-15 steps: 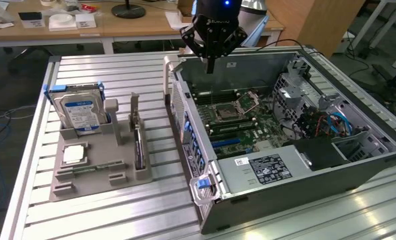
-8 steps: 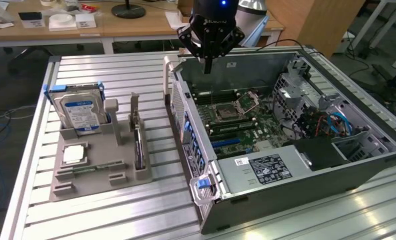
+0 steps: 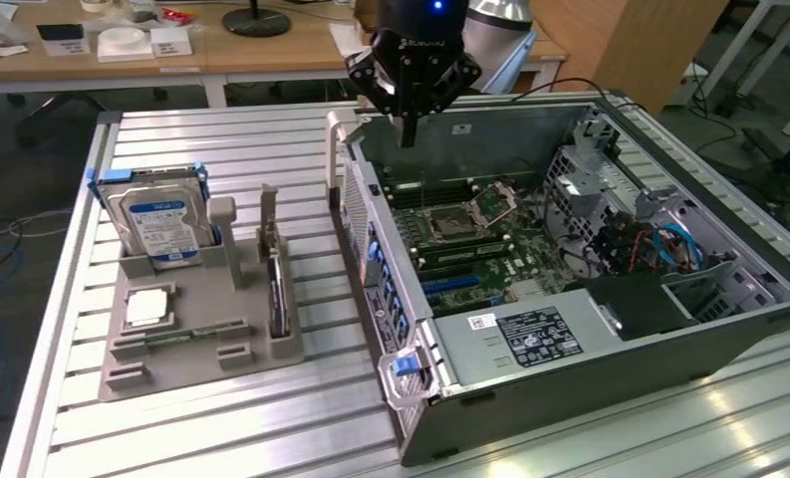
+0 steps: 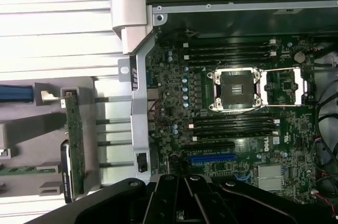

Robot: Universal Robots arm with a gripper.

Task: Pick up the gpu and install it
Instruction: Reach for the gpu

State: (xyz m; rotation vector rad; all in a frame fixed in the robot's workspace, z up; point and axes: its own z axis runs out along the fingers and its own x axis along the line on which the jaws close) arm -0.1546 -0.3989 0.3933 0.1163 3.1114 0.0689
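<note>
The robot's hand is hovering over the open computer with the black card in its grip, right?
Not quite: the hand hovers over the open computer shut and empty. The exterior view shows the black card standing in the grey holder.

Take the bare CPU socket (image 4: 235,89) on the motherboard (image 4: 174,84) as the dial's centre, with the black claw (image 4: 182,192) at six o'clock. The claw's fingers are pressed together and hold nothing. Dark memory slots (image 4: 227,52) run at twelve o'clock, and another bank lies just toward six. A blue expansion slot (image 4: 213,158) sits between that bank and the claw. At nine o'clock the grey case frame (image 4: 138,102) edges the board. Beyond it, on the ribbed counter (image 4: 53,34), stands a grey holder (image 4: 31,129). In it is what seems to be the gpu (image 4: 74,147), seen edge-on, well apart from the claw.
</note>
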